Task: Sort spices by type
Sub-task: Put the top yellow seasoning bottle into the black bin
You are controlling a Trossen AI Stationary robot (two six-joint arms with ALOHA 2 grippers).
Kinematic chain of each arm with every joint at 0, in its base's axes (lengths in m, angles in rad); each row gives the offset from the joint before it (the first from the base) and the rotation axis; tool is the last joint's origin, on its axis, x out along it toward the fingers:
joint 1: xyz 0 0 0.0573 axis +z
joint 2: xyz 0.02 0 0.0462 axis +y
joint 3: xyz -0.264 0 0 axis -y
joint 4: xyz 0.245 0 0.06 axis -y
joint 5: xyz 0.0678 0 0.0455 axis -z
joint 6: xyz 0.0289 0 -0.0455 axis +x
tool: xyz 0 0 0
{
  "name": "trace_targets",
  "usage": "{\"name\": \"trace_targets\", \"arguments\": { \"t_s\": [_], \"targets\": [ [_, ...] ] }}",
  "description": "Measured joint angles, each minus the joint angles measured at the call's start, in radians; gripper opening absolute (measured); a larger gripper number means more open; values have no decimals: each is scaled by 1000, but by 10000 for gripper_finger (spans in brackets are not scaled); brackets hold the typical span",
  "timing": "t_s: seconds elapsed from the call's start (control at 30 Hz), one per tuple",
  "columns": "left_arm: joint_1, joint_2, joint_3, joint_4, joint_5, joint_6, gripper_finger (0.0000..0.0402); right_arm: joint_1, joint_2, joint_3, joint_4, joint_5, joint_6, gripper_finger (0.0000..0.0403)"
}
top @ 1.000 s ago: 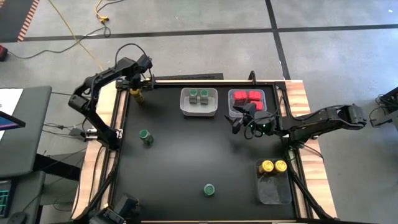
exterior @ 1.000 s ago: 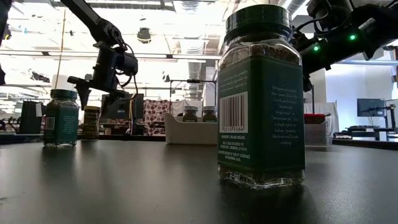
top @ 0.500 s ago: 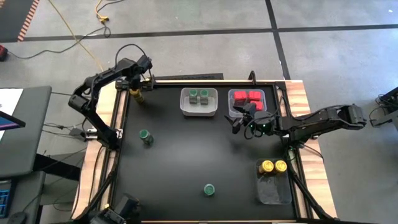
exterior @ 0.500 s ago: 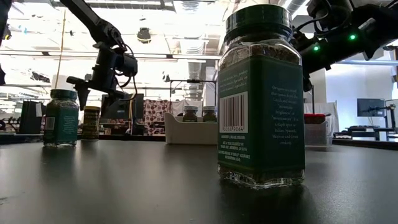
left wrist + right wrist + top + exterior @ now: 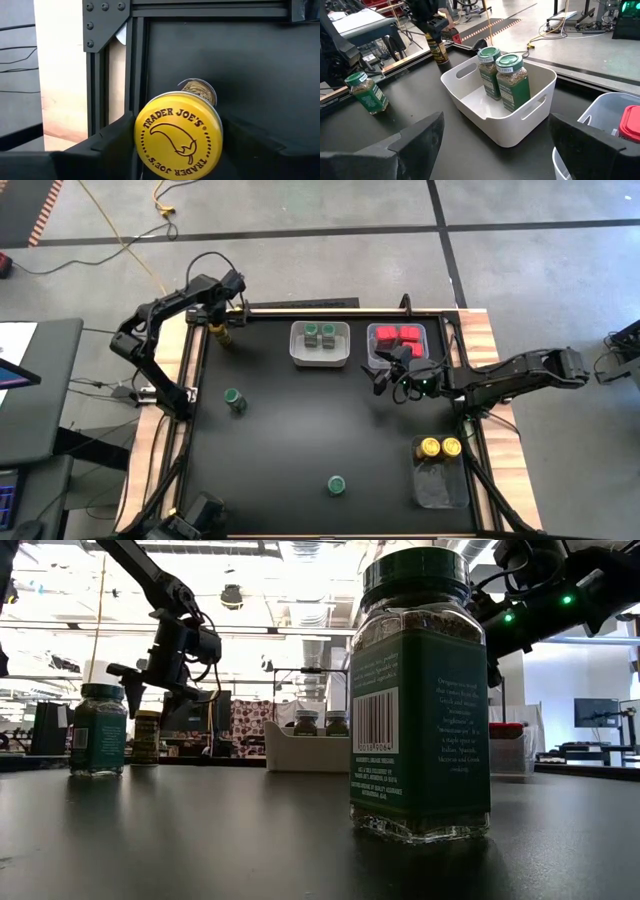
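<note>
Sorting stood partly done: left gripper [image 5: 177, 165] fingers flanked the yellow-lidded jar [image 5: 178, 136], grip uncertain; right gripper [image 5: 392, 378] gaped empty; two green-lidded jars [image 5: 234, 399] remained loose.

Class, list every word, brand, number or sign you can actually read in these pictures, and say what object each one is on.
"TRADER JOE'S", twice around a chilli pepper drawing: on the yellow lid of the jar between the left claw's fingers.
Barcode with digits beneath it: on the nearest green-lidded jar; the digits are too small to read.
Small white print on that jar's green label: too blurred to read.
Labels on the two green-lidded jars in the white bin: too small to read.
</note>
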Motion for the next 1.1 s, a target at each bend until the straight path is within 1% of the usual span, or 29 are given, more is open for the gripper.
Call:
{"name": "trace_targets", "arguments": {
  "t_s": [0.2,0.73,0.9,1.03,1.1],
  "targets": [
    [0,0,0,1,0,1,245,0,0,0,0,0,0,386],
    [-1,-3,0,-3,3,6,238,0,0,0,0,0,0,386],
    [-17,-29,-2,-36,6,-2,233,0,0,0,0,0,0,386],
    [-23,-47,-2,-66,43,-16,233,0,0,0,0,0,0,386],
    [-35,-58,-2,-77,42,-23,233,0,0,0,0,0,0,386]
  ]
}}
